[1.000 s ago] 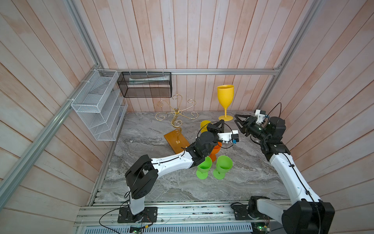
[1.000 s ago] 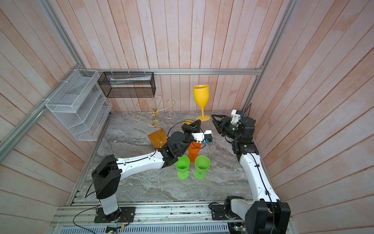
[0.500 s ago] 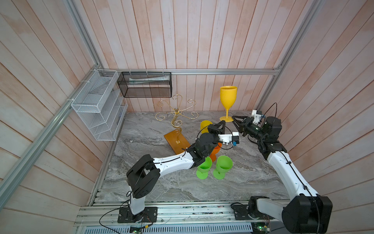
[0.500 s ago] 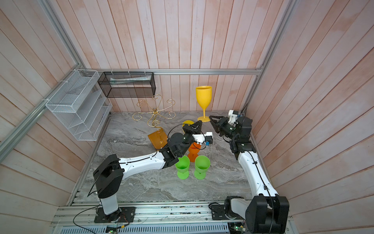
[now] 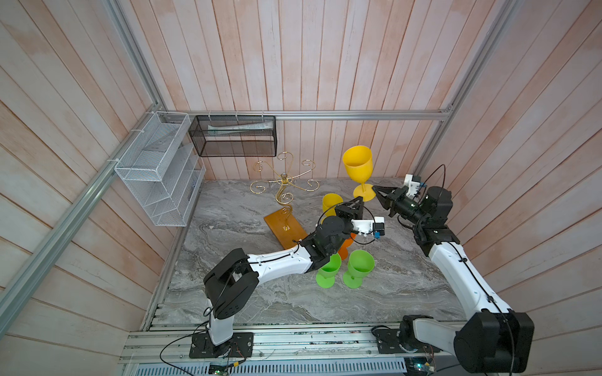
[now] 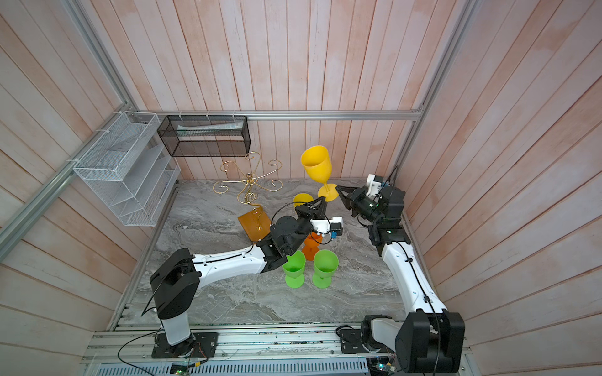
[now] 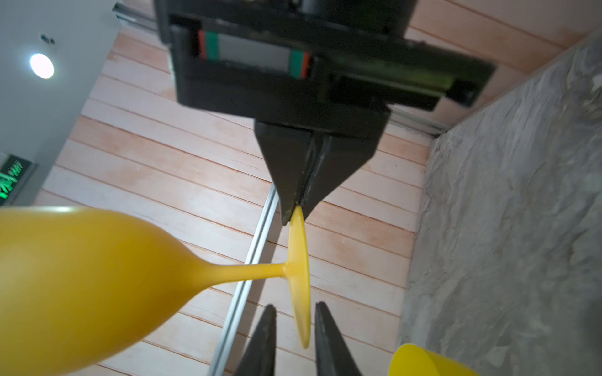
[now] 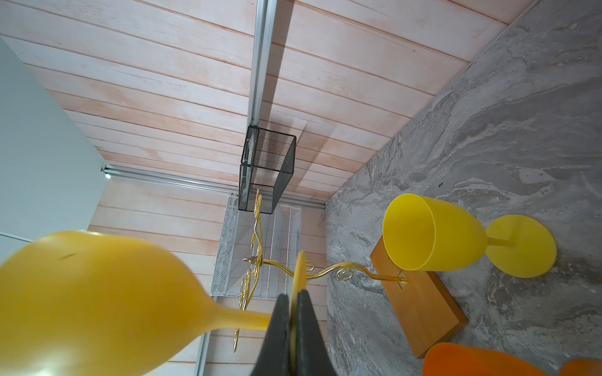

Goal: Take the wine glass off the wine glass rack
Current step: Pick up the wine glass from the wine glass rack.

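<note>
You have the black mesh basket [image 5: 233,136] hanging on the back wall with a pale, flat printed packet [image 5: 239,126] lying in it; the print is too small to read. The white wire shelf [image 5: 156,169] hangs on the left wall, and you cannot tell what its tiers hold.

Your wine glass [image 5: 357,162] [image 6: 316,164] is off the rack [image 5: 285,182] [image 6: 249,182]. It is up in the air to the right of the rack, near the back wall and above the table [image 5: 260,293]. Its long axis runs roughly up and down, with the bowl's mouth facing the ceiling and the foot at the bottom.

Your right gripper [image 5: 374,188] [image 8: 294,312] is clamped on the rim of that foot, with the disc pinched edge-on between its fingers. Your left gripper [image 5: 360,199] [image 7: 295,306] sits at the opposite edge of the foot. Its fingers [image 7: 267,338] are slightly parted and straddle the rim, with a gap showing on each side, so it grips nothing.

Four other glasses stand mouth-up on the table:
- A yellow glass [image 5: 332,203] [image 8: 423,234] stands just behind your left arm.
- An orange glass [image 5: 345,249] is partly hidden under that arm.
- Two green glasses [image 5: 329,270] [image 5: 360,265] stand side by side in front of the arm.

The rack's wooden base [image 5: 285,228] lies beside the yellow glass.

A lit green sign [image 7: 9,179] shows at the edge of the left wrist view, but its characters are too blurred to read.
</note>
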